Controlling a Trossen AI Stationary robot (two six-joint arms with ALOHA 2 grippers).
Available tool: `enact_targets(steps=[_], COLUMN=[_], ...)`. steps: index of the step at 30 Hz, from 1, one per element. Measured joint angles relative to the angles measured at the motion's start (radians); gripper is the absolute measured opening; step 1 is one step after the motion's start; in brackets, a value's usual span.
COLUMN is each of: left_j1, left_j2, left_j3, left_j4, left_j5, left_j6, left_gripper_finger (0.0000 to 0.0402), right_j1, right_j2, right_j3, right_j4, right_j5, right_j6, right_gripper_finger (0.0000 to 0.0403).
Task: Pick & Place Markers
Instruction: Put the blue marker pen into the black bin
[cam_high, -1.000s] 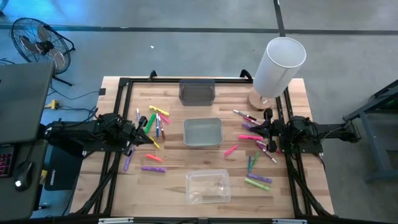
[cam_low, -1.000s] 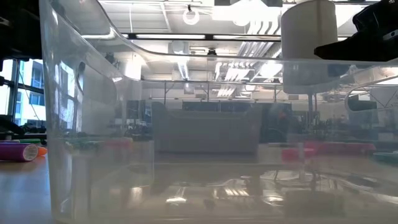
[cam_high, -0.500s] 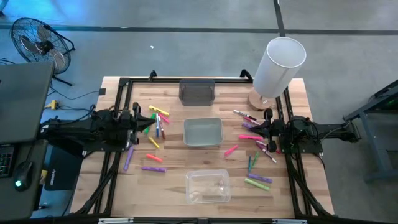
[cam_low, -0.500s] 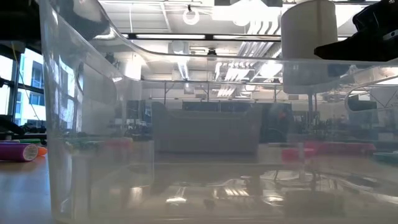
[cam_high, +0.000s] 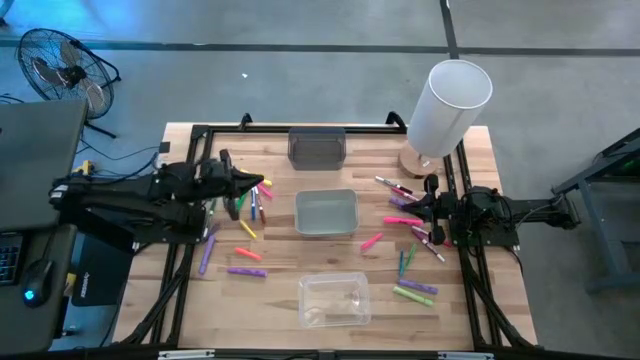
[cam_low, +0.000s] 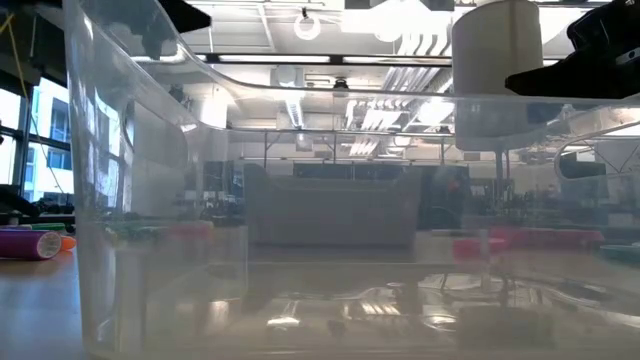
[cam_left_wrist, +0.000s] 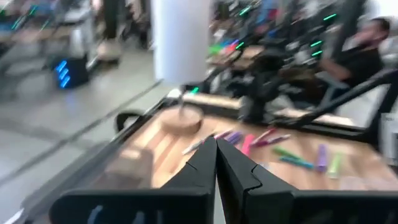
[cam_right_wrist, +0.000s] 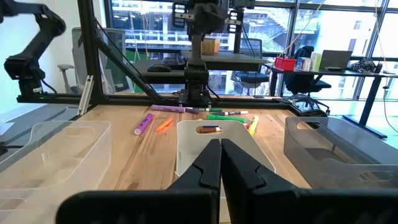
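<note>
The markers lie flat on the wooden table in two loose groups: one left of centre (cam_high: 247, 205), one right of centre (cam_high: 408, 232). They also show in the right wrist view (cam_right_wrist: 219, 114) and the left wrist view (cam_left_wrist: 292, 158). My left gripper (cam_high: 262, 184) hangs shut and level in the air above the left group, holding nothing; its shut fingers (cam_left_wrist: 216, 149) point toward the table's right side. My right gripper (cam_high: 414, 208) hangs shut at the right side, beside the right group, its fingers (cam_right_wrist: 220, 148) pointing across the table.
Three bins stand down the table's middle: a dark grey one (cam_high: 317, 146) at the far edge, a light grey one (cam_high: 327, 212) in the centre, and a clear one (cam_high: 334, 300) near the front, which fills the low view (cam_low: 330, 220). A white cylinder on a wooden base (cam_high: 447, 105) stands far right.
My left gripper has risen from low over the table's left side and gone toward the table's far edge, tipping from a downward slant to level. Its fingers have stayed shut. The markers and bins have not moved.
</note>
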Motion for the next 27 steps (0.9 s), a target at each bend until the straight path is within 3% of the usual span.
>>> enact_targets(steps=[5,9,13,16,21,27], left_j1=[0.0,0.027,0.144,0.245,0.39,0.565], left_j2=[0.167,0.302,0.416,0.483,0.579,0.679], left_j3=[0.164,0.305,0.439,0.491,0.499,0.499], left_j4=[-0.232,-0.491,-0.808,-0.969,-1.098,-1.208], left_j5=[-0.184,-0.222,-0.093,0.003,0.11,0.2], left_j6=[-0.232,-0.461,-0.782,-0.923,-0.972,-0.934], left_gripper_finger=[0.0071,0.0135,0.0202,0.0241,0.0271,0.0263], right_j1=[0.0,0.0,0.0,0.0,0.0,0.0], right_j2=[0.0,0.0,0.0,0.0,0.0,0.0], right_j3=[0.0,0.0,0.0,0.0,0.0,0.0], right_j4=[0.0,0.0,0.0,0.0,0.0,0.0], right_j5=[0.0,0.0,0.0,0.0,0.0,0.0], right_j6=[0.0,0.0,0.0,0.0,0.0,0.0], right_gripper_finger=[0.0,0.0,0.0,0.0,0.0,0.0])
